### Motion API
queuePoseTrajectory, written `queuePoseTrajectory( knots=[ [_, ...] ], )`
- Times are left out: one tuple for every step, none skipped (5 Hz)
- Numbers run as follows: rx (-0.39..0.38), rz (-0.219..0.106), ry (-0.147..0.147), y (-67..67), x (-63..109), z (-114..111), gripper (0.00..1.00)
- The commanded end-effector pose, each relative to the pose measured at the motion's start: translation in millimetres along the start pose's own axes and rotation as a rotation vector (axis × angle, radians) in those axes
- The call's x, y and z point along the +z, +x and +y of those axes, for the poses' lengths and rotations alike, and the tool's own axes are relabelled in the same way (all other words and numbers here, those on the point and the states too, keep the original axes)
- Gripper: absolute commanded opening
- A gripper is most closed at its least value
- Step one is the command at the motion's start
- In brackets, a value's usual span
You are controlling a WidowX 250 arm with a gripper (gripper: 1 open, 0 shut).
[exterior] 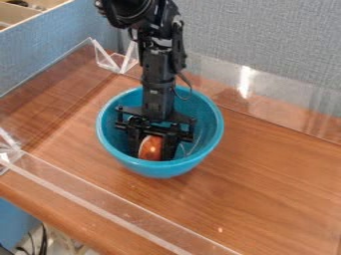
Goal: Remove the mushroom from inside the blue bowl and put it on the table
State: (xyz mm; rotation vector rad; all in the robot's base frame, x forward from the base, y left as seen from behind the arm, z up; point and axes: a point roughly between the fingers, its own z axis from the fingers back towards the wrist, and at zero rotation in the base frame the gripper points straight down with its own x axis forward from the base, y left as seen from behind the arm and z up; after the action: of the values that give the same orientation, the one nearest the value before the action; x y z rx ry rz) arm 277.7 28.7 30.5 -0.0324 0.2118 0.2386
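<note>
Mushroom (pixel 154 148) is the thing to move, but first the big things around it. The table (pixel 273 174) is reddish-brown wood with low clear walls along its edges. On it sits the blue bowl (pixel 197 149), round, deep and shiny. The black robot arm (pixel 159 55) reaches straight down into the bowl. Its gripper (pixel 155 147) is down near the bottom of the bowl, with a finger on each side of the mushroom. The fingers look closed on it, though I cannot see for sure that both touch.

The mushroom is small, much smaller than the bowl. Only its reddish-brown cap and a bit of pale stem show between the fingers. It is still inside the bowl, not on the table.

It looks like a light toy, probably hard and smooth, so it may slip or roll. The round cap is the widest part, so a hold across its sides seems best. The bowl looks light and slippery too, and it may slide if the gripper bumps its wall.
</note>
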Motion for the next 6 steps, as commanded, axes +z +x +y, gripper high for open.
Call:
queuePoseTrajectory(
  knots=[
    [0.002,-0.055,-0.011,8.9,13.3,4,0.0],
    [-0.009,-0.059,-0.013,9.6,13.1,4,0.0],
    [0.019,-0.063,-0.022,13.2,6.8,6,0.0],
    [0.047,-0.068,-0.032,16.4,2.0,8,0.0],
    [0.087,-0.073,-0.043,21.1,-1.0,2,0.0],
    [0.127,-0.078,-0.053,25.4,-3.4,-3,0.0]
  ],
)
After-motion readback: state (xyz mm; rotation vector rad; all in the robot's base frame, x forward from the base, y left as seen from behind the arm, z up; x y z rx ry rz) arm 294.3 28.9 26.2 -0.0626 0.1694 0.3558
